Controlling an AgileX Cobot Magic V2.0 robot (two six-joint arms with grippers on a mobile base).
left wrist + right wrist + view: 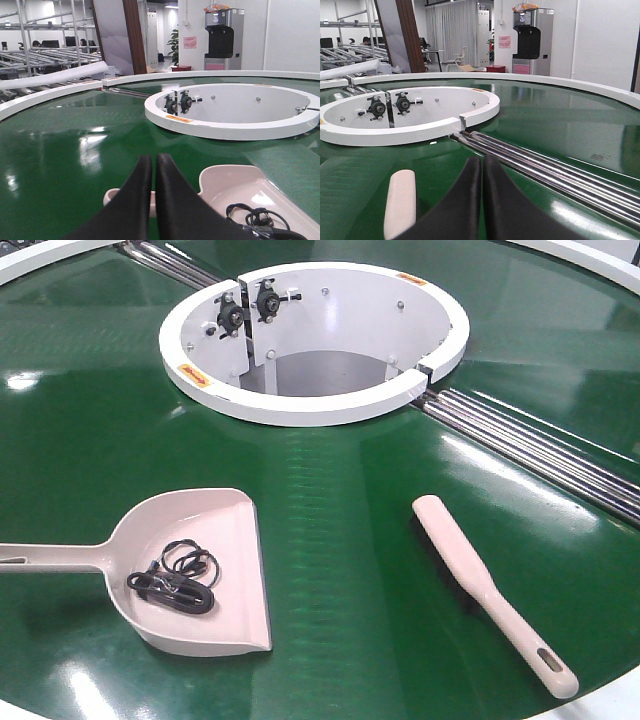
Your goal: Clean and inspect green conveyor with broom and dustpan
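A bright workshop hall behind the work area

We see white walls (605,40) on the right and a tall brown pillar (134,35) near the middle. Against the far wall stands a grey water dispenser (223,35) with a pink notice (189,42) beside it and a potted plant (173,47) close by. On the left, metal racking (45,45) fills the hall. In the right wrist view, pale curtains (451,27) hang behind a desk and a white chair (459,57). Ceiling lights reflect everywhere.

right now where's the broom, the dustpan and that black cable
broom (462,558): front view, on the flat back of its head.
dustpan (232,515): front view, on bare floor of the scoop.
black cable (180,580): front view, on the coiled bundle inside the dustpan.
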